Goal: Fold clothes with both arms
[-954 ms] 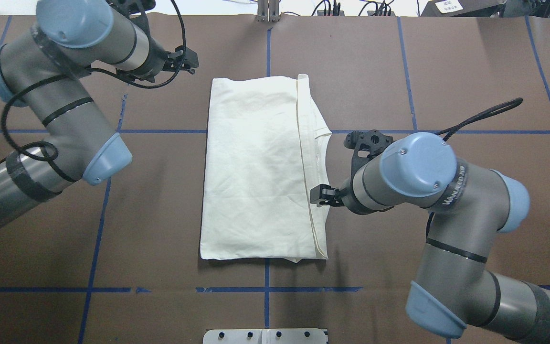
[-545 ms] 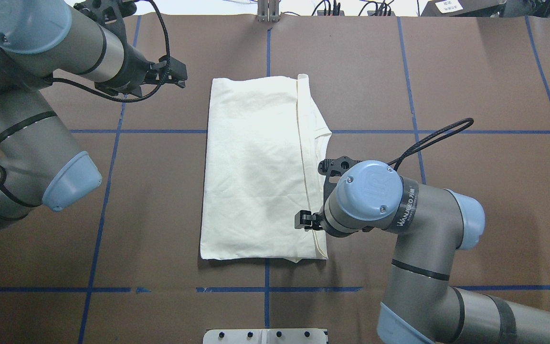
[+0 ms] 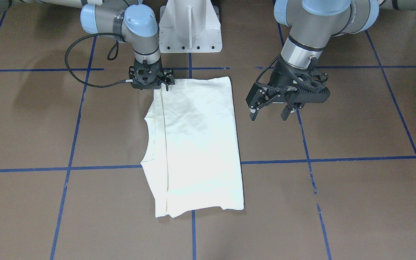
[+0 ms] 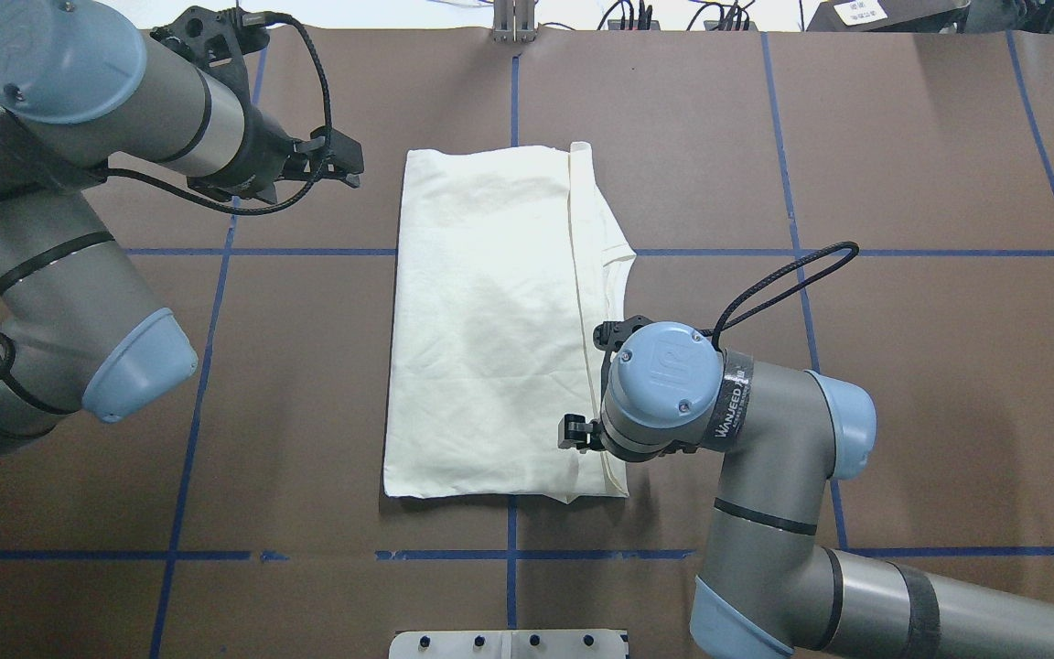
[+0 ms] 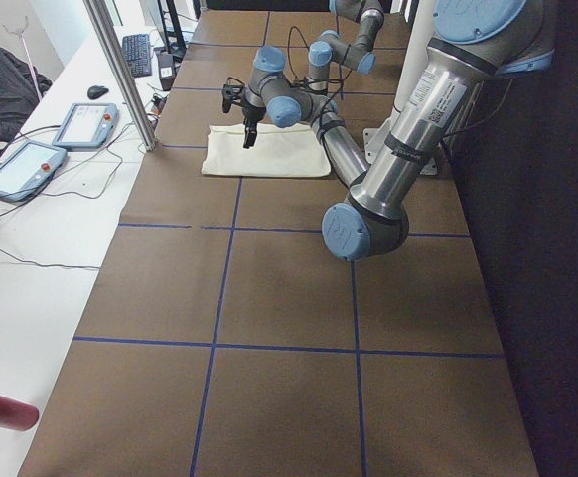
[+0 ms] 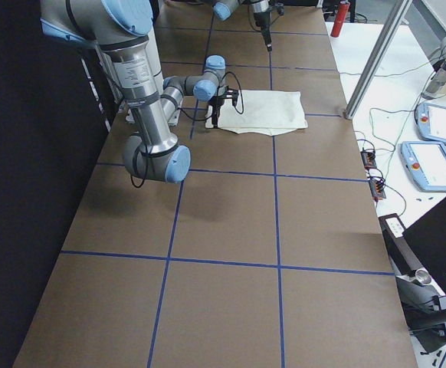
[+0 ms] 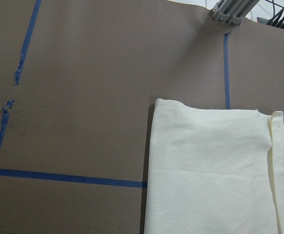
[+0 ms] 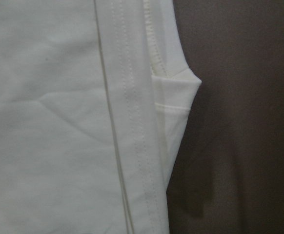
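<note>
Overhead exterior view: the shirt (image 4: pixel 490 320) is laid as one long cream rectangle in the middle of the worktop (image 4: pixel 902 137), plain side up. A narrow folded-over strip (image 4: pixel 602 240) runs along the side nearer the right arm. No print is shown.
Change in the right gripper (image 4: pixel 575 432): it has been carried from beside the shirt's long edge, about halfway along, down to the strip's seam near the corner closest to the robot. It is now held low over the cloth.
Jaws of the right gripper: they are parted wide. No finger is shown in the right wrist view, only seam and worktop.
Change in the left gripper (image 3: pixel 268 116): it has been swung back, then eased a little further toward the robot. It is held raised, beside the shirt and apart from it.
Jaws of the left gripper: they are seen spread wide, with nothing between them.
Shirt: it has not been shifted over the last second.
Meaning for the task: the lengthwise folds are judged done. The arms appear to be taking stations for a crosswise fold, and no cloth is lifted yet.
</note>
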Robot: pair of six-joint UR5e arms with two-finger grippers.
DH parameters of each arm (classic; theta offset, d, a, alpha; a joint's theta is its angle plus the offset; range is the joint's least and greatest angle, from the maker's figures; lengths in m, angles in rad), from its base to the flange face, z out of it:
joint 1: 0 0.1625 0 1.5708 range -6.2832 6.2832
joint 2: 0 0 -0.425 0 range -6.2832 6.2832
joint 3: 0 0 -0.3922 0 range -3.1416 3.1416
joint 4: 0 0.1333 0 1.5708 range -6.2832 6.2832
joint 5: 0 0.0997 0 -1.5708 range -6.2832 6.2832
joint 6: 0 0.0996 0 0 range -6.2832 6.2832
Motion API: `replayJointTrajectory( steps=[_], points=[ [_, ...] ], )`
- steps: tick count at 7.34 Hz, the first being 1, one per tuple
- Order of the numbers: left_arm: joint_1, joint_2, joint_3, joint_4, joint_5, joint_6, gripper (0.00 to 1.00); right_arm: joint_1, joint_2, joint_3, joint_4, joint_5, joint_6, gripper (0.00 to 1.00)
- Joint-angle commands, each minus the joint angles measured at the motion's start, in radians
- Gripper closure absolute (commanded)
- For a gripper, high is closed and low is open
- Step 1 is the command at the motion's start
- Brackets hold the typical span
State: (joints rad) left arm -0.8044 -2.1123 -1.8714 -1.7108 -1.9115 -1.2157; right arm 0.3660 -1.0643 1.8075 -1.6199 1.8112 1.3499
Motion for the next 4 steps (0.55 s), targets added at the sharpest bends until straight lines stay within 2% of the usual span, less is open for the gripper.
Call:
replayJointTrajectory(
  steps=[1,4],
  points=[
    [0.004,0.0,0.006,-0.001,0.0,0.001,0.0,-0.01,0.0,-0.028,-0.001,0.002,0.0,0.0],
    [0.017,-0.001,0.005,-0.001,-0.003,-0.007,0.0,-0.016,-0.005,-0.043,-0.043,0.004,0.0,0.0]
  ],
)
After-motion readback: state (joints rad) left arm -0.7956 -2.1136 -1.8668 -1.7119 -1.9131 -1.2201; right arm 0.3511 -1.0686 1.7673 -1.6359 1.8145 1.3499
